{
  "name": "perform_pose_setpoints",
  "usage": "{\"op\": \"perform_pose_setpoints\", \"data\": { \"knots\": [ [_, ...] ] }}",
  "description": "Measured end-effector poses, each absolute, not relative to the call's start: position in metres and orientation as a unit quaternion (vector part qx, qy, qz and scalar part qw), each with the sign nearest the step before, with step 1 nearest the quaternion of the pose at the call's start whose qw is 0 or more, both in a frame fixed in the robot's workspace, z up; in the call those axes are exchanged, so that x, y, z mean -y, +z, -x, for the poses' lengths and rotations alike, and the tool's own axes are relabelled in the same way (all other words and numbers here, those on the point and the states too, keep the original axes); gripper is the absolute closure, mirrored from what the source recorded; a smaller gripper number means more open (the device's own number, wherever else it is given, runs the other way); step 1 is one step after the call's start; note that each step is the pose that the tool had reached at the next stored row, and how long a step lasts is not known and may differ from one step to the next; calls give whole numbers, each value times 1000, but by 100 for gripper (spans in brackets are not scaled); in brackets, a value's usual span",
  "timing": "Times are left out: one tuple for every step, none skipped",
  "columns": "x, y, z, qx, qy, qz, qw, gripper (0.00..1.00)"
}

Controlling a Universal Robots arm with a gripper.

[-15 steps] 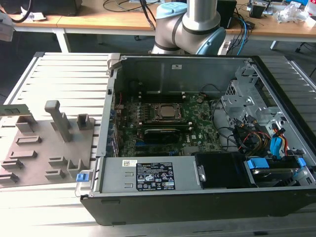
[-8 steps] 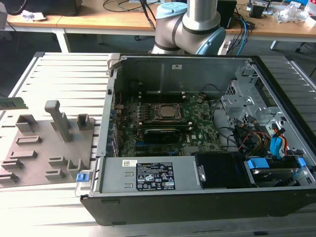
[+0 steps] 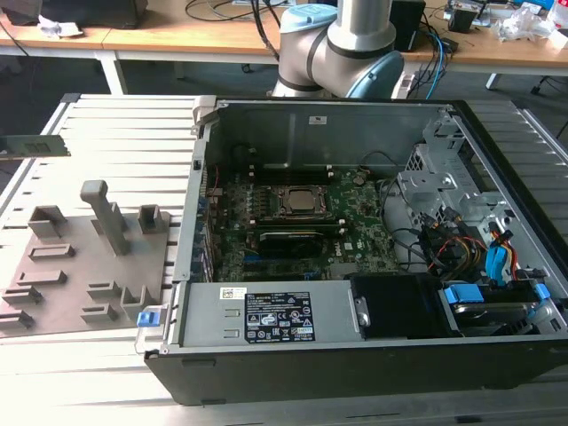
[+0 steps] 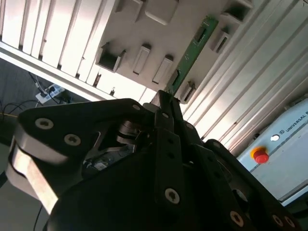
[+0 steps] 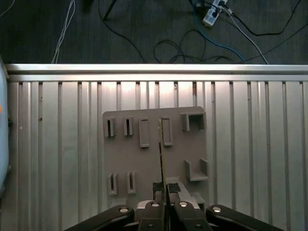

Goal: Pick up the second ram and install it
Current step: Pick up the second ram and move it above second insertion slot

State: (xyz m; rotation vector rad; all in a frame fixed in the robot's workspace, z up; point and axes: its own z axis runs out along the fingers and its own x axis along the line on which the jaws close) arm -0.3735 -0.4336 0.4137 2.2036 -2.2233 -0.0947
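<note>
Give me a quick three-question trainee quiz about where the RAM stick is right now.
1. True or false: the gripper is clamped on the second ram.
2. The ram is held above: A) the grey fixture plate, B) the motherboard, C) the floor?
3. Fill in: the computer case lies with its side ___.
Key: 1 true; 2 A; 3 open.

A silver arm (image 3: 366, 22) with pale-blue joint caps (image 3: 306, 16) carries a black, silver-screwed claw (image 5: 163, 188).
</note>
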Motion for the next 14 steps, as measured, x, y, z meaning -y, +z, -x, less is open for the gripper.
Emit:
{"op": "perform_pose_setpoints", "data": {
  "knots": [
    [430,414,373,710,-30,-704,5,86],
    [429,414,373,710,-30,-704,5,86],
    [429,414,373,710,-30,-704,5,86],
    [429,414,373,710,-30,-704,5,86],
    [429,414,373,710,-30,-704,5,86],
    [429,414,371,710,-30,-704,5,86],
    [429,414,364,710,-30,-704,5,86],
    [429,414,359,710,-30,-704,5,86],
    [429,414,355,710,-30,-704,5,86],
    [429,414,352,710,-31,-704,5,86],
    [429,414,346,710,-31,-704,5,86],
    [429,414,342,710,-31,-704,5,86],
    [429,414,336,710,-31,-704,5,86],
    [429,414,333,710,-31,-704,5,86]
  ]
}}
